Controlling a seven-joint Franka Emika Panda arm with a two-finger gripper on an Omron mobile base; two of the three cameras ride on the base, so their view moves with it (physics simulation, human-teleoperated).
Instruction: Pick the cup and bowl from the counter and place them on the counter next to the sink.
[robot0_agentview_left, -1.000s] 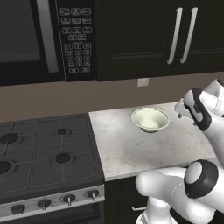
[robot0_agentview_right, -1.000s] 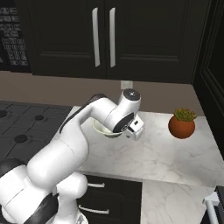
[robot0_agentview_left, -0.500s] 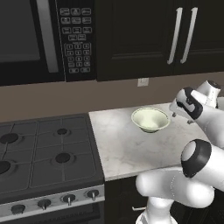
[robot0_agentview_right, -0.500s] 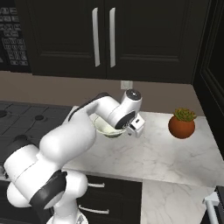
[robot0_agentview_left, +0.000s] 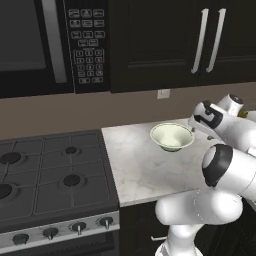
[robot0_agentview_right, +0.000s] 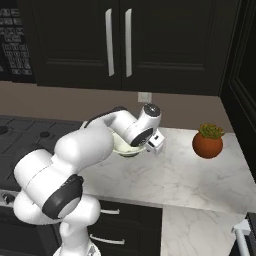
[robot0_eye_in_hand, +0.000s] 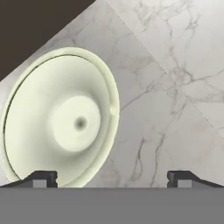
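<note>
The pale cream bowl sits upright on the white marbled counter, close to the back wall. My gripper hovers just right of the bowl, a little above the stone. In the hand view the bowl lies to the left. The gripper is open: one fingertip is over the bowl's near rim, the other over bare counter. Nothing is between the fingers. The cup and the sink are out of view.
A black gas stovetop adjoins the counter on the left, under a microwave. A potted plant in a round brown pot stands on the counter right of my hand. Dark cabinets hang above.
My hand has edged slightly toward the bowl and the arm's elbow has swung round. The bowl has not moved.
</note>
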